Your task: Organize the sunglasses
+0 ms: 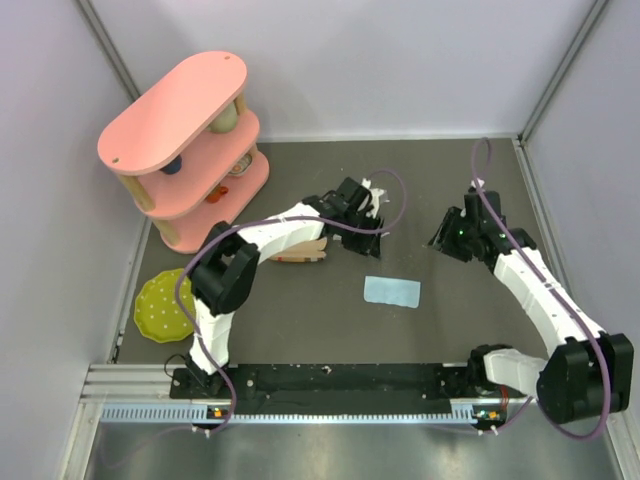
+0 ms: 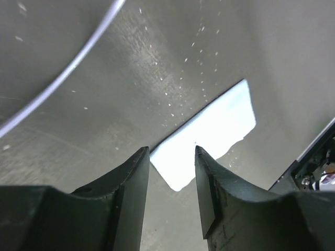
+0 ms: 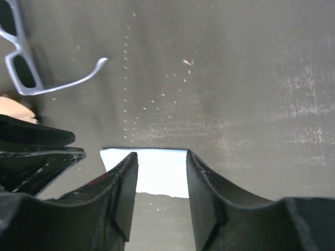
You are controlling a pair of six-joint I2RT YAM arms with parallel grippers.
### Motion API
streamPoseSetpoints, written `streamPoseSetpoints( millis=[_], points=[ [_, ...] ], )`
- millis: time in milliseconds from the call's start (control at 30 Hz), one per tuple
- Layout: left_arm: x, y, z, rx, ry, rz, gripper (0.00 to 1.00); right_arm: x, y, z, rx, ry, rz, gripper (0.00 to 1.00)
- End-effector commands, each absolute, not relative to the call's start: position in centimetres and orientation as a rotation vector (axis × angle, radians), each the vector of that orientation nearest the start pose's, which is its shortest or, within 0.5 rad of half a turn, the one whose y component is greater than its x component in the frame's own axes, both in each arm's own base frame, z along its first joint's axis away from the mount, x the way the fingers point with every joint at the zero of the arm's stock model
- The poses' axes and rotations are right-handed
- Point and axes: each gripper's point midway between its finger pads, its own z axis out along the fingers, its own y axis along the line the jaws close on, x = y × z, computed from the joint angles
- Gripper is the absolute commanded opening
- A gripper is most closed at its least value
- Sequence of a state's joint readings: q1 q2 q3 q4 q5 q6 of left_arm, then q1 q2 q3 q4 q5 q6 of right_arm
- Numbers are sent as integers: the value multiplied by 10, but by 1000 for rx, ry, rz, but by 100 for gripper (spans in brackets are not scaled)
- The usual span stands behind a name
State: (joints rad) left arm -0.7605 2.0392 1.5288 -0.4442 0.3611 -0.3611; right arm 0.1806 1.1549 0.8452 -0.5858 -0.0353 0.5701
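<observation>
My left fingers (image 2: 131, 183) released, empty, above cloth (image 2: 214, 125). My right fingers (image 3: 123, 188) released, empty. Sunglasses (image 3: 25, 70) lie on bench (image 1: 300, 330), far centre, both temples out, just beside left fingers

Dark table (image 1: 450, 330): sunglasses (image 3: 22, 70), blue cloth (image 1: 392, 291), plate (image 1: 162, 308)

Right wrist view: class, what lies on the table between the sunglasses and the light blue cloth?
Nothing: in the right wrist view, only bare dark table separates the sunglasses from the light blue cloth.
</observation>
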Motion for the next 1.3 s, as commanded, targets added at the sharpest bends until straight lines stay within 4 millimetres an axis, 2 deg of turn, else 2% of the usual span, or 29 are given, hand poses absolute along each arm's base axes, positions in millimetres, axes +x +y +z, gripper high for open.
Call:
streamPoseSetpoints(
  millis=[0,67,100,200,233,267,333,367,400,467,567,633,667,733,800,833,867,933,1033,1267],
  points=[
    [329,-372,165,603,2357,-844,47,296,83,160,464,2354,412,47],
    [335,-353,170,542,2355,-794,51,298,89,167,443,2332,456,50],
    [340,-338,184,488,2330,-781,54,298,91,170,435,2322,474,51],
    [351,-292,194,336,2305,-690,57,296,104,175,373,2292,538,53],
    [353,-279,195,291,2303,-666,61,295,109,174,354,2292,550,53],
    [356,-253,197,211,2294,-615,62,293,116,173,327,2296,567,53],
    [359,-228,196,136,2280,-564,64,293,126,172,298,2298,583,53],
    [361,-203,194,53,2272,-501,64,292,130,172,288,2301,589,53],
    [362,-195,192,35,2264,-483,64,291,139,171,257,2306,605,53],
    [363,-179,185,8,2263,-459,57,290,149,166,246,2327,624,52],
    [361,-178,173,9,2305,-471,43,290,167,158,204,2351,648,50],
    [357,-186,164,37,2339,-517,39,291,179,158,167,2351,664,49],
    [357,-189,153,33,2373,-524,32,293,184,151,161,2371,664,49],
    [355,-195,143,38,2410,-565,29,296,200,152,125,2371,691,49],
    [352,-201,125,26,2462,-594,24,300,208,143,122,2400,681,49],
    [351,-202,121,28,2476,-601,23,303,213,145,120,2397,685,48],
    [349,-203,109,18,2508,-604,23,304,216,143,120,2405,688,48],
    [344,-203,98,13,2536,-612,21,304,219,135,144,2432,692,48],
    [329,-200,75,-12,2606,-614,19,303,220,126,158,2452,692,48],
    [298,-196,50,-68,2704,-636,16,300,219,116,166,2477,683,48]
  ],
)
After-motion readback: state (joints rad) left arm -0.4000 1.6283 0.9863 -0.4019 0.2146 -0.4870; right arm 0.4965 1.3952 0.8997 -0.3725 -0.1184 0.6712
